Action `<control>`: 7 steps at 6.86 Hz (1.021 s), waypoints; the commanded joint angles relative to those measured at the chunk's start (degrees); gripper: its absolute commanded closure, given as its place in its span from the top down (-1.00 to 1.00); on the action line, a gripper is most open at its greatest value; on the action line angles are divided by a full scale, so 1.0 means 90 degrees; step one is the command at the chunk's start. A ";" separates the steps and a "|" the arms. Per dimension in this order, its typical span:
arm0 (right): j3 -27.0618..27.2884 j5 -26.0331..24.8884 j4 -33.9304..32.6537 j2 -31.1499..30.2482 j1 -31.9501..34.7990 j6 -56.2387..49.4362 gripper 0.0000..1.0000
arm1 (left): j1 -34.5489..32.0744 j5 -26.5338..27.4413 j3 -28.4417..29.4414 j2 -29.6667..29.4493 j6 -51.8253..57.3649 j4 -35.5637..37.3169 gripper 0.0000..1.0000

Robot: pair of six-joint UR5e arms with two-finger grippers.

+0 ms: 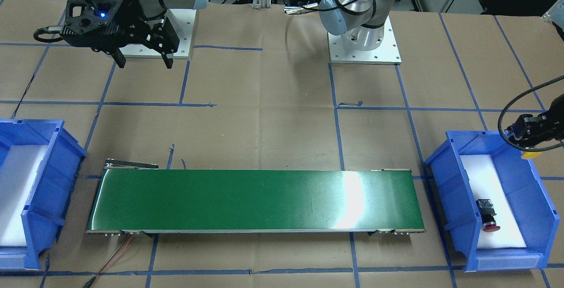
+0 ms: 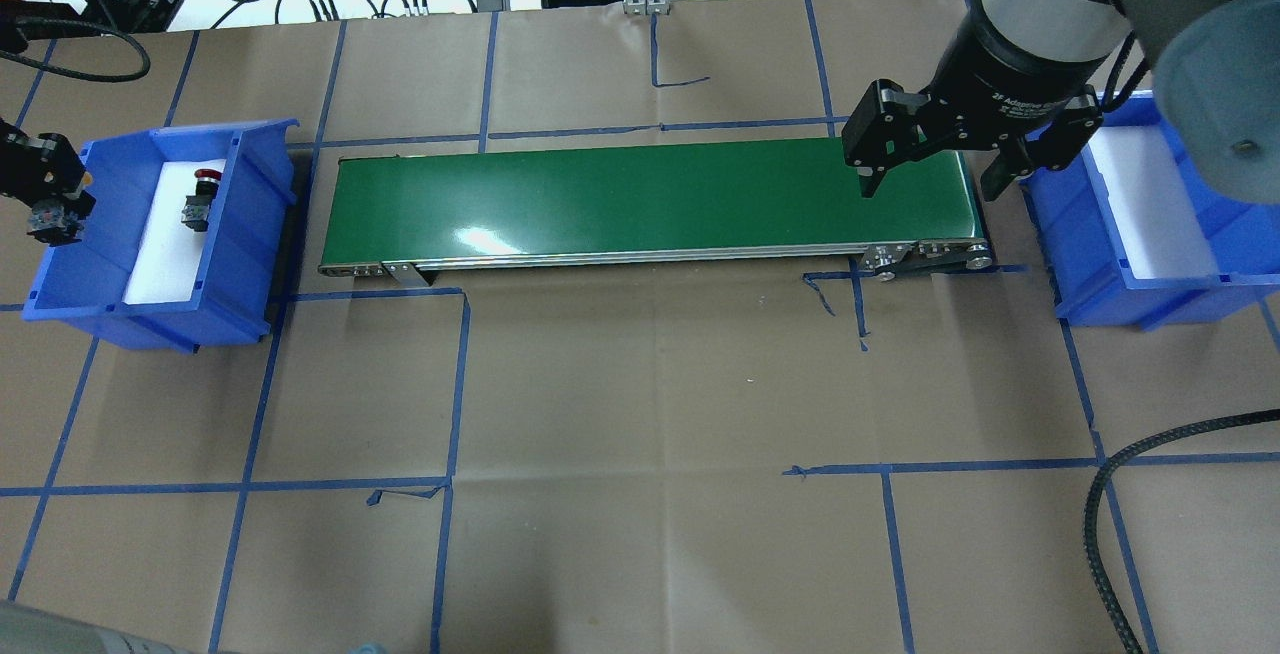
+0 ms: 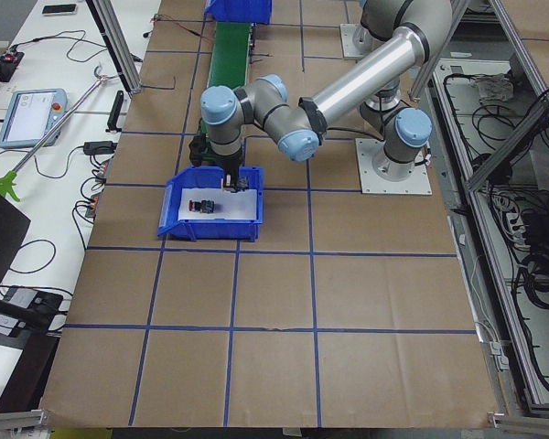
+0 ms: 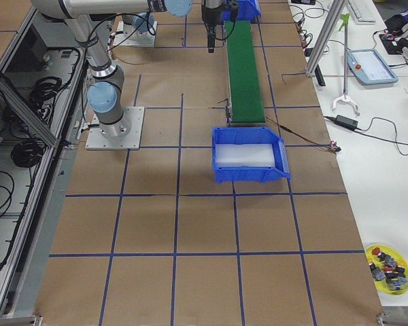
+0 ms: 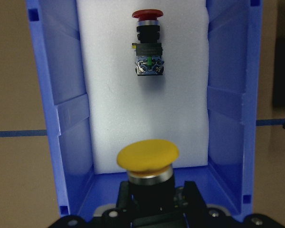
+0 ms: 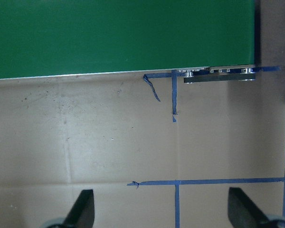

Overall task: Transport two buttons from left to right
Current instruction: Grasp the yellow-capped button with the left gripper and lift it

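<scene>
The left gripper (image 5: 154, 197) is closed on the yellow button (image 5: 147, 155), its fingers clamped on the black collar low in the wrist view, the cap pointing up-frame. In the front-facing view this pair sits at the right edge, over the upper right corner of a blue bin (image 1: 443, 182). The overhead view shows it at the far left, just outside that bin's outer wall. The red button (image 5: 147, 47) lies on its side on the white foam (image 5: 109, 118) inside the same bin, cap toward the top of the wrist view and its grey block facing the yellow button, well apart from it. The green belt (image 2: 650, 199) runs across the middle of the table (image 2: 640, 434), with the blue bin just off one end. The other bin (image 2: 1090, 274) is just off the other end, at the overhead view's right. The right gripper (image 2: 932, 190) hangs at the belt's right end in the overhead view, jaws spread wide with nothing between them. Its wrist view shows the belt's edge above and brown paper with blue tape lines below.
</scene>
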 commanded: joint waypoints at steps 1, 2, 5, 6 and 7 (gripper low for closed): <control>-0.0004 0.0007 -0.0005 0.0010 0.0000 0.0000 1.00 | -0.0628 0.0054 0.0355 -0.0039 -0.0038 -0.0218 -0.88; -0.0023 0.0007 -0.0014 0.0010 0.0000 0.0000 1.00 | -0.1077 0.0112 0.0346 -0.0010 -0.0599 -0.0227 -0.88; 0.0035 0.0007 -0.0102 0.0030 0.0000 -0.0010 1.00 | -0.2844 0.0064 0.0345 -0.0028 -0.2688 -0.0413 -0.88; 0.0035 0.0007 -0.0102 0.0029 0.0000 0.0000 1.00 | -0.3198 0.0064 0.0229 -0.0136 -0.3024 -0.0335 -0.88; 0.0035 -0.0002 -0.0112 0.0049 0.0000 0.0000 1.00 | -0.3278 0.0054 0.0064 -0.0253 -0.3037 -0.0267 -0.89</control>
